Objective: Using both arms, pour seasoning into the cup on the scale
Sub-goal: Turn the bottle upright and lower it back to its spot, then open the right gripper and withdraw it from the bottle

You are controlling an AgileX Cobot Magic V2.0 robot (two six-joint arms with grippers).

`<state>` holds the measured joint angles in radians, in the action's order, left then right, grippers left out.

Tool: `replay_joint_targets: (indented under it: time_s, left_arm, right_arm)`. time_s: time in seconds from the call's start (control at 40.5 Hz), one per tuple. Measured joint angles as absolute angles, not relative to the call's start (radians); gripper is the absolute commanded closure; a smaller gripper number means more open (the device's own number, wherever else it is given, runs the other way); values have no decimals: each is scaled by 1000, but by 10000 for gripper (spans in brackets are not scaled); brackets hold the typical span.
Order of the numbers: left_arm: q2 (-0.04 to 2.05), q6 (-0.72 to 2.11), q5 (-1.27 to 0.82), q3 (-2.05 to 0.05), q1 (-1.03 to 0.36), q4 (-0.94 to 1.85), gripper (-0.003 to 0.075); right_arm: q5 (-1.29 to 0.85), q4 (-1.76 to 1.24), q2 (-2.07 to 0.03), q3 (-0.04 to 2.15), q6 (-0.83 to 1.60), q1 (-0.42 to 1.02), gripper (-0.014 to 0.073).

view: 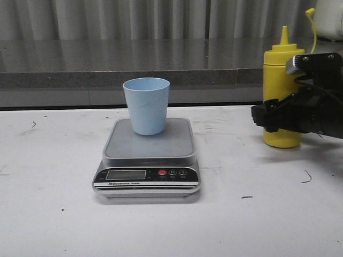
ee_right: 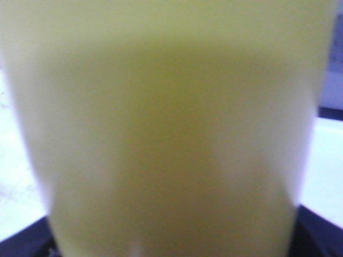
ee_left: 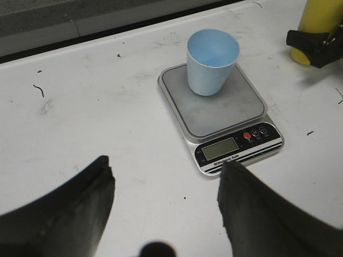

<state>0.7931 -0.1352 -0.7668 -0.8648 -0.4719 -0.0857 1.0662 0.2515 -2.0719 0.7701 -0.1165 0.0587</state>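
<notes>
A white table (view: 53, 214) fills the near part of the scene, its surface scuffed and dotted with small dark marks: a short curved scratch at the far left (view: 33, 125), another on the right near the edge (view: 306, 176), and a small dash nearer the front (view: 246, 197). Behind the table runs a grey stone-like ledge (view: 80, 67) with a speckled front edge, spanning the scene from left to right. Beyond it hangs a pale grey pleated curtain (view: 134, 19). At the far right corner sits part of a white object (view: 329, 19), too cropped to identify.
</notes>
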Motion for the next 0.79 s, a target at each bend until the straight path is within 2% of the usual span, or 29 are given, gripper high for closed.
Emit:
replay_joint_targets:
  time_s: [0.074, 0.272, 0.494, 0.667, 0.79]
  left_arm:
    - [793, -135, -767, -865, -472, -86, 299]
    - [793, -135, -767, -865, -472, -86, 299]
    - [793, -135, -767, -865, -472, -86, 299]
    - [793, -135, -767, -865, -472, -86, 299]
    - [793, -135, -767, -865, -472, -86, 299]
  right_arm:
    - [1078, 251, -2072, 770, -116, 59, -45]
    - [1105, 249, -2063, 718, -118, 59, -45]
    - [1115, 205, -1959, 599, -118, 59, -41]
    - [975, 200, -1814, 498, -234, 59, -41]
    - [753, 213, -1645, 449, -347, 59, -41]
